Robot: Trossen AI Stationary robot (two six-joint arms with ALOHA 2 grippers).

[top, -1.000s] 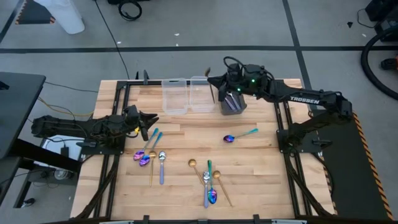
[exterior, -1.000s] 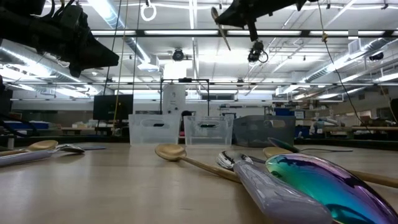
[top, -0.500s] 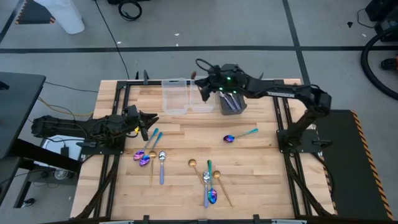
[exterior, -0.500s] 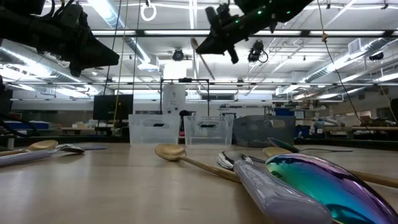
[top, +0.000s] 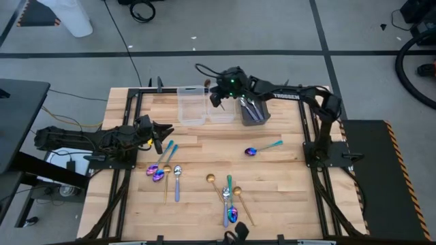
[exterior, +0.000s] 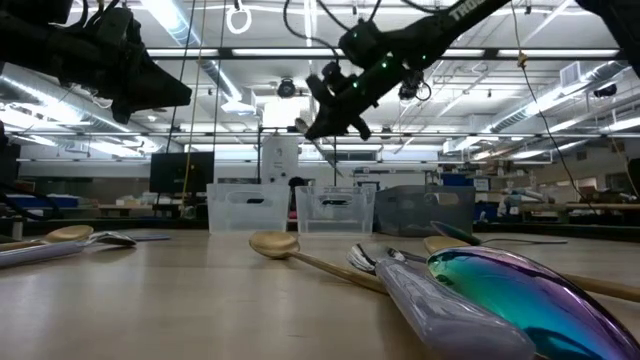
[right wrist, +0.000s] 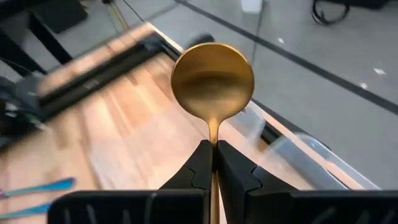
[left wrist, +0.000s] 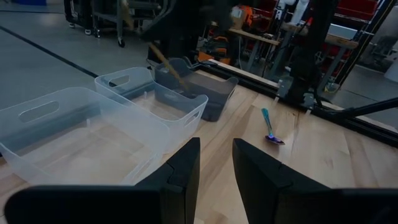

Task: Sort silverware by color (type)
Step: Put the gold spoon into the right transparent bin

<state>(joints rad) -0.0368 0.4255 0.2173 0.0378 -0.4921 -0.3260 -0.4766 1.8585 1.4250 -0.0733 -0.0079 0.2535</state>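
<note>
My right gripper (top: 218, 92) hangs over the two clear bins (top: 204, 103) at the table's far edge, shut on a gold spoon (right wrist: 212, 79). The spoon also shows in the left wrist view (left wrist: 166, 61) above the nearer-to-grey clear bin (left wrist: 163, 99). My left gripper (top: 163, 133) is open and empty at the table's left side. Silver utensils lie in the dark grey bin (top: 253, 111). Loose silverware lies flat on the table: an iridescent spoon with a teal handle (top: 262, 148), a mixed group at the left (top: 165, 171), and a mixed group in the near middle (top: 229, 197). My right gripper pinches the gold spoon's handle (right wrist: 213, 140) between its two fingers, just behind the bowl. The handle runs back along the fingers and the bowl (right wrist: 212, 74) sticks out past the fingertips. The spoon is lifted clear, above the bins.
The three bins stand side by side along the far edge. The wooden table top between the bins and the loose silverware is bare (top: 204, 146). Metal frame rails run along the table's left and right sides (top: 310, 146).
My right gripper has gone toward the table's left edge along the far side, from above the dark grey bin to above the clear bins, and well down, keeping the gold spoon held clear.
</note>
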